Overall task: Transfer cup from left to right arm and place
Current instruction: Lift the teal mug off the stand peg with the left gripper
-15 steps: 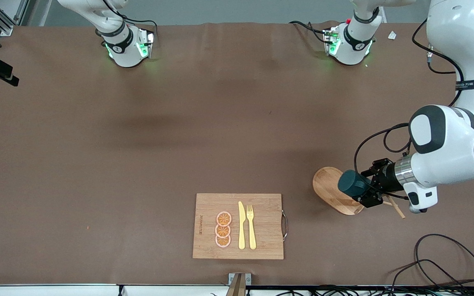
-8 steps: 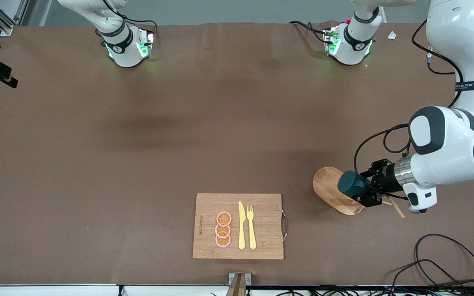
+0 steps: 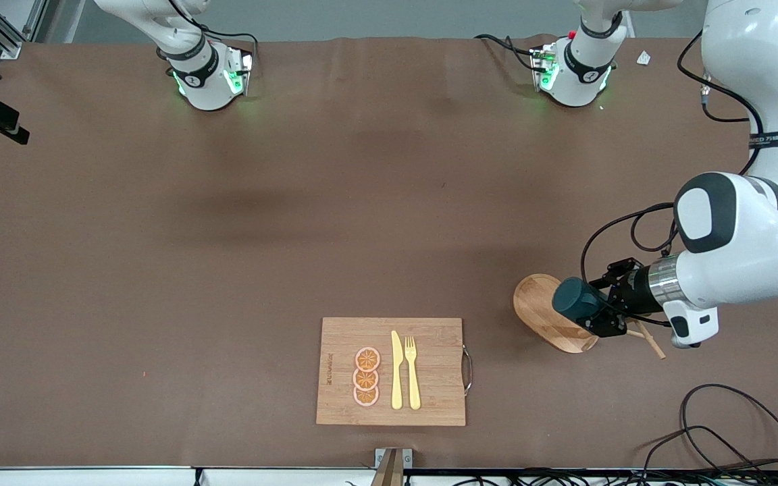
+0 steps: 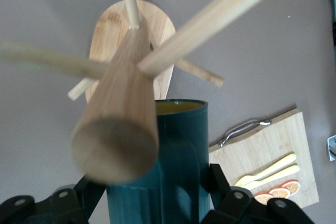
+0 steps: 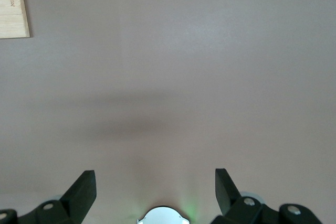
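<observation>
The dark teal cup (image 3: 573,298) lies tilted on its side over the oval base of a wooden mug rack (image 3: 537,312), close beside the rack's pegs. My left gripper (image 3: 593,308) is closing on the cup's body, one finger on each side. In the left wrist view the cup (image 4: 181,166) fills the space between the black fingers (image 4: 219,178), and its tan inside shows at the rim. The rack's post (image 4: 118,129) and pegs cross in front of it. My right gripper (image 5: 155,187) hangs open and empty over bare table near its own base, at the left edge of the front view.
A bamboo cutting board (image 3: 433,398) with a yellow knife (image 3: 396,371), a fork (image 3: 412,371) and orange slices (image 3: 366,376) lies near the front edge. Black cables (image 3: 733,418) trail at the left arm's end of the table.
My left gripper's fingers are closing onto the cup, and the cup has shifted slightly toward the right arm's end. The right arm has not moved.
</observation>
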### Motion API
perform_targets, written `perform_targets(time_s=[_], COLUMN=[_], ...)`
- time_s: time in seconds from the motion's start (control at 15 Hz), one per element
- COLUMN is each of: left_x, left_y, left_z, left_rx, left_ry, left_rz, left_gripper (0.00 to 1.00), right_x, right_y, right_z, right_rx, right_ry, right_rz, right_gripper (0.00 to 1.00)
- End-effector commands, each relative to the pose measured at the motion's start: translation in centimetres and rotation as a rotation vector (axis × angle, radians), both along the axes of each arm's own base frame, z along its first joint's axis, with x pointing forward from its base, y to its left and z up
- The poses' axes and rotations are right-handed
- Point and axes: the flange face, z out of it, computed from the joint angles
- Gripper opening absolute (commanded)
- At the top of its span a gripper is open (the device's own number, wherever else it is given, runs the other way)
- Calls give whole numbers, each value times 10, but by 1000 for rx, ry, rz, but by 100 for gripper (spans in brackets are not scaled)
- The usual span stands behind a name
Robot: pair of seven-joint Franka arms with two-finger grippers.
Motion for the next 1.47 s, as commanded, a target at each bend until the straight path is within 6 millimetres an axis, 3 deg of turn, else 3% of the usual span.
perform_targets(time_s=[0.0,0.33,0.53,0.73,1.0,1.4], left_x=[-5,-19,-35,-59,-104,-178], left_y=[-18,-60,-104,-167,-272,-401], left_z=[25,50,58,62,72,46], left_rx=[-23,-37,-47,-45,41,175], left_ry=[41,68,118,158,83,-189], left_rz=[11,72,103,99,-24,-250], left_gripper=[76,75,74,74,75,75], right_x=[-2,-1,-1,-1,-1,0], right_y=[-1,-1,-1,-1,-1,0], right_z=[-3,-4,-4,-4,-4,-1], right_rx=[10,12,12,11,11,10], right_ry=[0,0,0,-5,-5,-18], right_rz=[9,43,43,43,43,44], right_gripper=[100,100,100,100,100,100])
